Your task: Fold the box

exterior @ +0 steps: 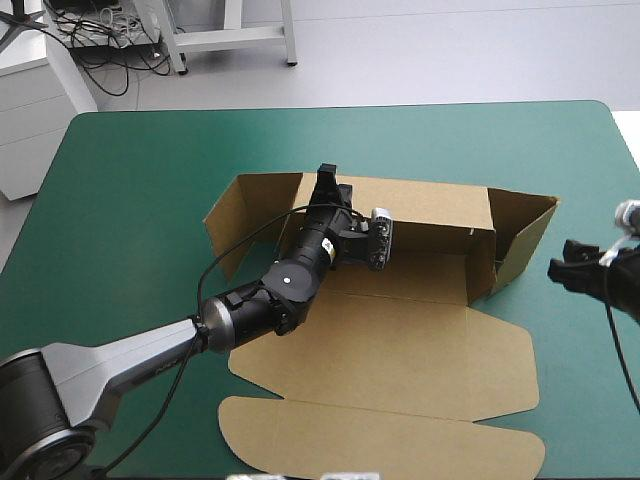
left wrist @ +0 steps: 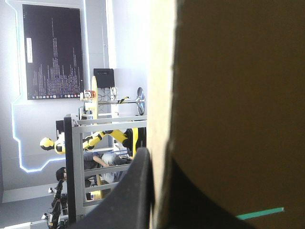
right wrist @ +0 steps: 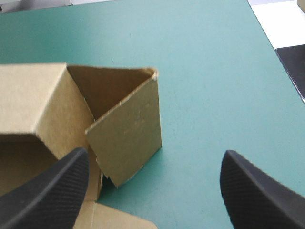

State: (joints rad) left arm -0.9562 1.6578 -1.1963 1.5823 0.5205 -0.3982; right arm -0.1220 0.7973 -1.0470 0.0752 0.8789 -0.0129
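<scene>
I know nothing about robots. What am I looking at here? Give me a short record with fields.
Table: teal-green cover
Thing: brown box, partly folded
Raised: far wall, left end flap, right end flap
Flat: lid panels, toward the robot
Left gripper: shut on the far wall
Right gripper: open, facing the right end flap, not gripping it

Nothing legible appears in any view. The brown box (exterior: 380, 350) is plain board with no print on the faces that show. A small white sticker (exterior: 327, 247) sits on the left arm (exterior: 120, 365) near its wrist, but its marks are too small to read.
</scene>
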